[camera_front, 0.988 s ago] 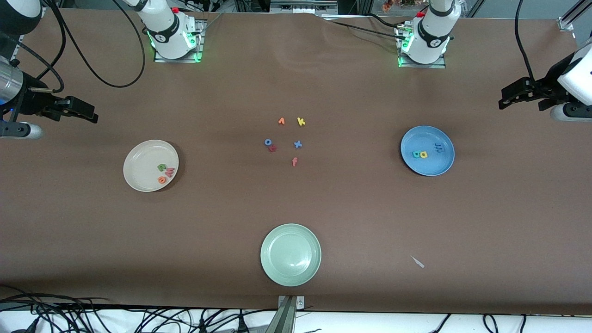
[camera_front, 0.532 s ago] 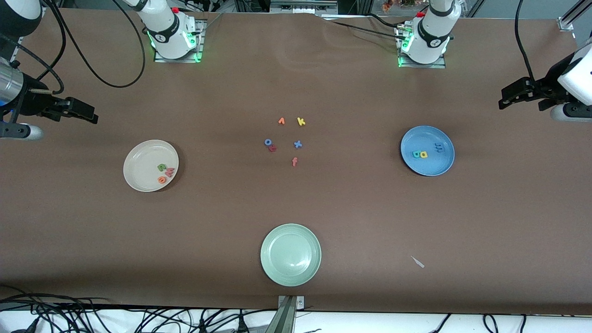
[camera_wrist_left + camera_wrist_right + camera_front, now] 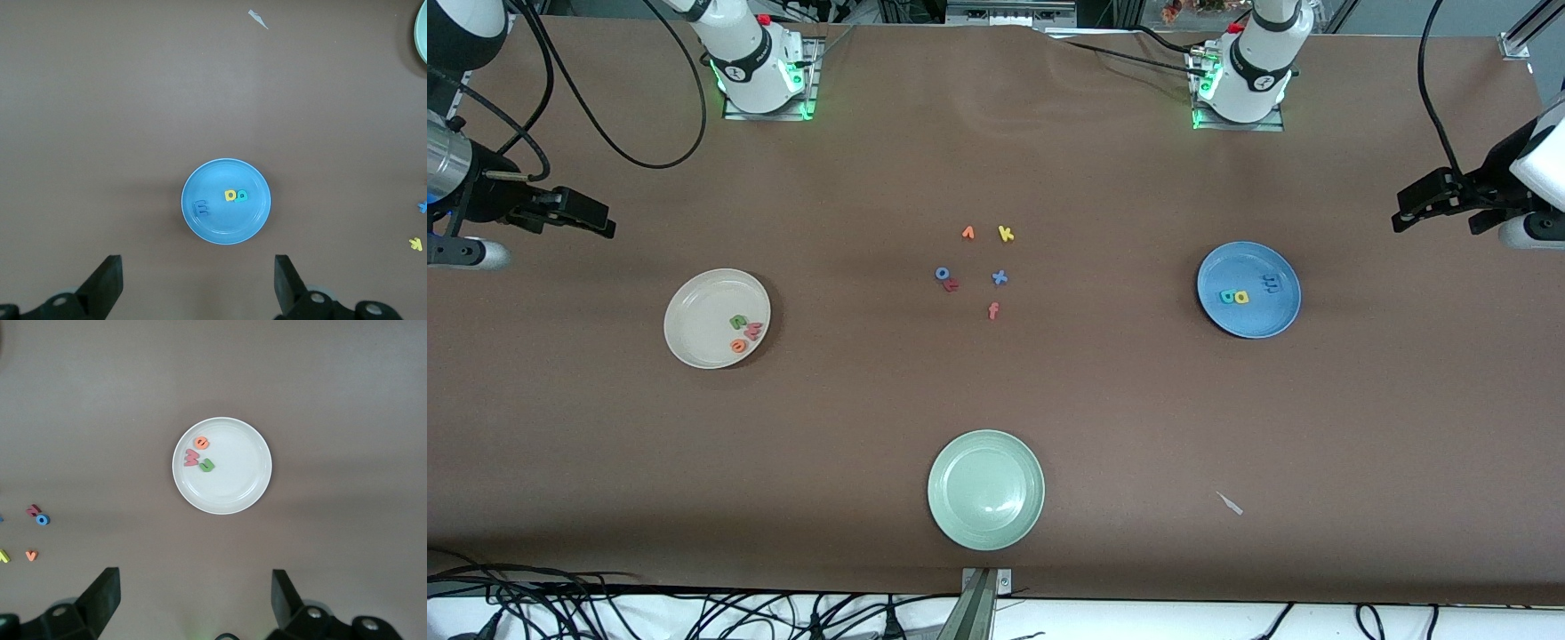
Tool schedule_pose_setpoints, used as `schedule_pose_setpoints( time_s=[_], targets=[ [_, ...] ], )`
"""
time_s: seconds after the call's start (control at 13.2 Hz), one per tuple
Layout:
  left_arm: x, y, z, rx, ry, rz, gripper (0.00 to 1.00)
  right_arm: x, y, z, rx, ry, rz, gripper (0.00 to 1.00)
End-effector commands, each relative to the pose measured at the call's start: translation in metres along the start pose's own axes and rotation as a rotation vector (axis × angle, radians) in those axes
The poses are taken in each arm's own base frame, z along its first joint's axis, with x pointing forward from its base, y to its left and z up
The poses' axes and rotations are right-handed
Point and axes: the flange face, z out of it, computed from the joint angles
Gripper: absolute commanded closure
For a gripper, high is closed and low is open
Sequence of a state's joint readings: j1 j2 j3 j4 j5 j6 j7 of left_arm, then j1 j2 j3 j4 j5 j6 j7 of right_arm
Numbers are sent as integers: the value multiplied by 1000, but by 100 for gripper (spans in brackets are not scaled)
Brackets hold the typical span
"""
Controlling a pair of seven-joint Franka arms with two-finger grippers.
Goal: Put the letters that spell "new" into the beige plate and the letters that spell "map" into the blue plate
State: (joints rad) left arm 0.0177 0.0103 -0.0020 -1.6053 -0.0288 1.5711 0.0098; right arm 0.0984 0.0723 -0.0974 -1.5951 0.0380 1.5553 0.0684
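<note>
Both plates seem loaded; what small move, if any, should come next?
Probably none beyond parking: the beige plate holds the n, e, w letters, the blue plate the m, a, p letters. The left gripper and right gripper hang open, empty.

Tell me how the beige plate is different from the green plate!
The beige plate holds three little letters, a green one, an orange one and a pink one; the green plate holds nothing. The beige plate is cream coloured; the green plate is pale green. The beige plate sits toward the right arm's end of the table; the green plate sits nearer the front camera. Both are round, shallow and about the same size.
</note>
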Motion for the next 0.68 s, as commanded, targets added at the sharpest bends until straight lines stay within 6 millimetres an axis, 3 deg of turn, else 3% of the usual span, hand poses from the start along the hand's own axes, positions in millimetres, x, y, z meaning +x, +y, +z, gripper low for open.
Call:
schedule_pose_setpoints(
  time_s=[0.0, 0.61],
  targets=[
    [2, -2, -1, -5, 9, -5, 0, -2, 1, -1, -6, 5, 9, 0],
    [3, -8, 2, -6, 2, -14, 0, -2, 4, -1, -2, 5, 16, 0]
  ],
)
